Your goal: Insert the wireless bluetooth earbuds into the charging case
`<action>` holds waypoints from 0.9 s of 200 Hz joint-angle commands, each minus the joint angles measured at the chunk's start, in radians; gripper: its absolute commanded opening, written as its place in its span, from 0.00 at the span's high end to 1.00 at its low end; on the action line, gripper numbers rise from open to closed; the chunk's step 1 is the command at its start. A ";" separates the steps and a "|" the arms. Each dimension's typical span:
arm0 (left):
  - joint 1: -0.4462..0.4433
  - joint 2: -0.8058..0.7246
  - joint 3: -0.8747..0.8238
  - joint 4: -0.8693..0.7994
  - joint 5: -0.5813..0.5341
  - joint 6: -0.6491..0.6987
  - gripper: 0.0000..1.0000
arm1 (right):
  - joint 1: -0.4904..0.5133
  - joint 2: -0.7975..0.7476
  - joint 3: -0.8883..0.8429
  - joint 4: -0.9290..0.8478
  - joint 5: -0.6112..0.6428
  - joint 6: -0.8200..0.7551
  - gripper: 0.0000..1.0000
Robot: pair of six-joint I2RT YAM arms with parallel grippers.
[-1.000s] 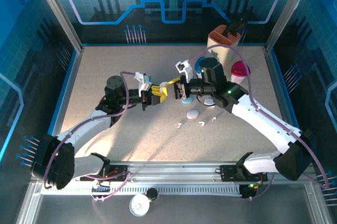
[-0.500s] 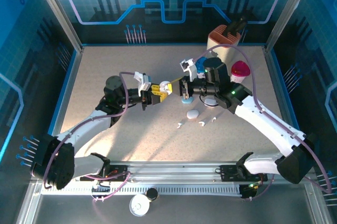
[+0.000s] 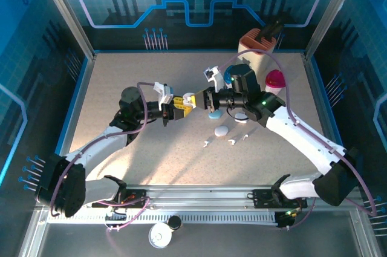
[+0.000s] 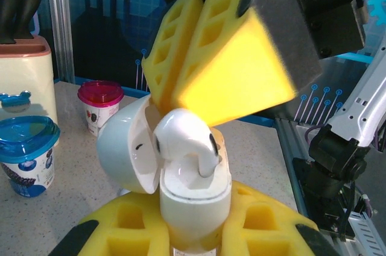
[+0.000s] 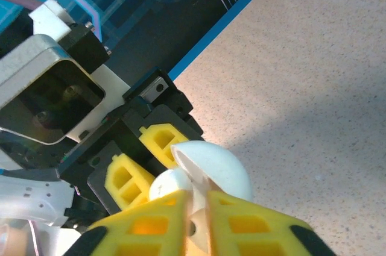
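Centre frame: left claw [image 4: 196, 235] gripped the open case [image 4: 194, 199] steady so the right claw [image 5: 200, 206], nearly closed, could press an earbud [image 4: 184, 141] in.

Right gripper [image 3: 198, 99] withdrawn slightly from open white pebble-shaped plastic charging case [image 4: 194, 199], then returned right beside it; yellow foam jaws drawn from open to nearly together.

No readable text — (cup label [image 4: 27, 174] blurred)
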 commanded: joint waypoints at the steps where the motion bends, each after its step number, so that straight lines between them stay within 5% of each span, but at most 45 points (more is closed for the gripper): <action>1: -0.009 0.002 0.035 0.018 0.041 0.008 0.95 | 0.015 0.026 0.057 -0.024 0.007 -0.016 0.79; 48: -0.006 0.008 0.034 0.028 0.033 0.008 0.95 | 0.020 0.019 0.082 -0.085 0.045 -0.043 0.71; 104: 0.025 0.004 -0.015 0.060 0.000 0.030 0.95 | -0.114 -0.182 -0.101 0.004 0.077 0.059 0.55; 159: 0.021 0.004 0.002 -0.007 -0.001 0.098 0.96 | -0.308 -0.219 -0.224 -0.376 0.484 0.191 0.48; 180: 0.006 0.000 0.017 -0.078 0.004 0.148 0.95 | -0.365 -0.154 -0.241 -0.460 0.509 0.220 0.47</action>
